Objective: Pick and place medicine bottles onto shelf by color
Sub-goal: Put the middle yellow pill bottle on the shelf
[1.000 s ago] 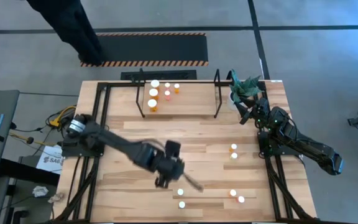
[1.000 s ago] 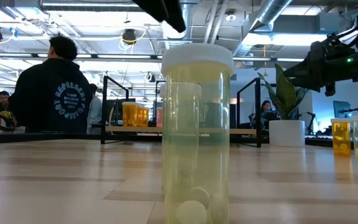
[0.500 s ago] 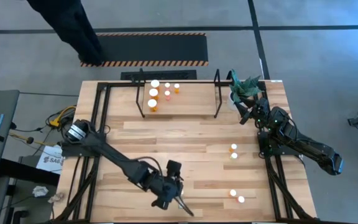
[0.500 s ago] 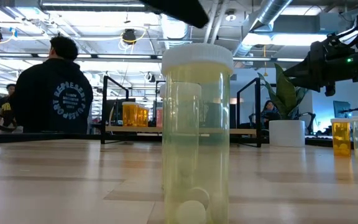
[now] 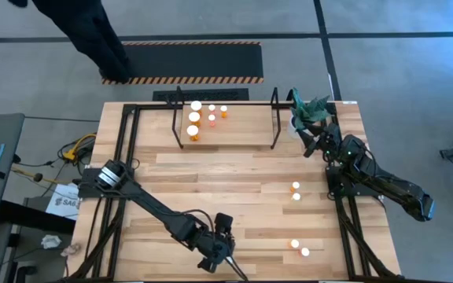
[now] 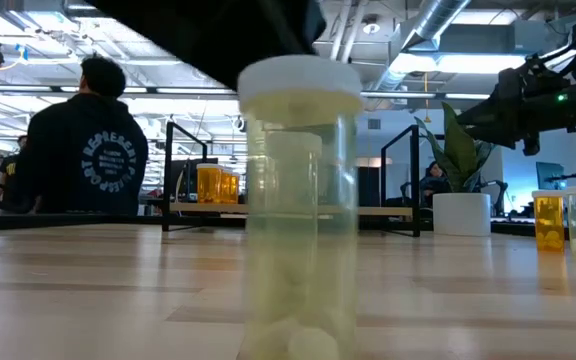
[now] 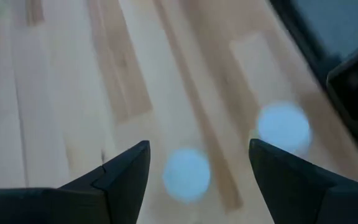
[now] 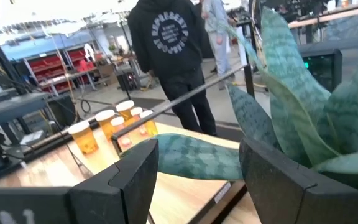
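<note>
My left gripper [image 5: 220, 255] hangs open over two pale bottles with white caps at the table's near edge; the high view hides both under it. In the left wrist view its fingers [image 7: 199, 144] stand either side of one white cap [image 7: 186, 174]. The other cap [image 7: 283, 126] lies outside one finger. The low view shows a pale bottle [image 6: 298, 200] upright on the table under the dark gripper [image 6: 218, 30]. The shelf [image 5: 226, 118] at the far edge holds several bottles [image 5: 195, 118]. My right gripper [image 5: 311, 140] is open and empty beside the plant. My left gripper comes at the pale bottle from above, its fingers either side of the white cap [image 7: 186, 174]. I cannot tell whether a finger touches the bottle. The bottle's base stays on the table.
Two bottles [image 5: 295, 189] stand right of centre and two more [image 5: 299, 248] near the right front. In the low view an orange bottle [image 6: 549, 220] stands at the right. A potted plant [image 5: 309, 110] stands at the far right. A person [image 6: 83, 140] stands beyond the table.
My left gripper has gone toward the table's near edge and down, over the two pale bottles. In the low view the near pale bottle has shifted a little toward the table's left and shows blurred.
</note>
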Motion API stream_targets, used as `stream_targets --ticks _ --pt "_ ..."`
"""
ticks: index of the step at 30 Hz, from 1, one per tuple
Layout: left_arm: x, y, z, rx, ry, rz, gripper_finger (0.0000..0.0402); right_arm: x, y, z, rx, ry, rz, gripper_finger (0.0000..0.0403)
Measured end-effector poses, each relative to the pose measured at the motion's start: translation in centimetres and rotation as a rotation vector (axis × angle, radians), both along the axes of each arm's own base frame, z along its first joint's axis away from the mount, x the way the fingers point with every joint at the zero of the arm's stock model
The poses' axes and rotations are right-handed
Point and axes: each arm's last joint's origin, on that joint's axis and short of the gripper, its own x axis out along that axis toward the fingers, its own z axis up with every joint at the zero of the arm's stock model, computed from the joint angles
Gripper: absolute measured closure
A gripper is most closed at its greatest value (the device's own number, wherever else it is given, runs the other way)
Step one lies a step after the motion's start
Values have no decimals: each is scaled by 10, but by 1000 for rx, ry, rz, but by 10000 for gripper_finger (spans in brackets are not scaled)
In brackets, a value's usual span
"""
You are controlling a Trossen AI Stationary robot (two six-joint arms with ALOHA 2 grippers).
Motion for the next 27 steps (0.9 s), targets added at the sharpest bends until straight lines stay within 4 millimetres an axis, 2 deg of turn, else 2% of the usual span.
stream_targets --ticks 8,14,27 --pt "3 9 -5 28 29 43 139 0 0 0 0 -1 -2 154" --pt "6 15 -5 -24 47 87 139 0 0 0 0 0 -2 154" --pt "5 15 -12 -13 90 67 144 0 0 0 1 1 -2 154"
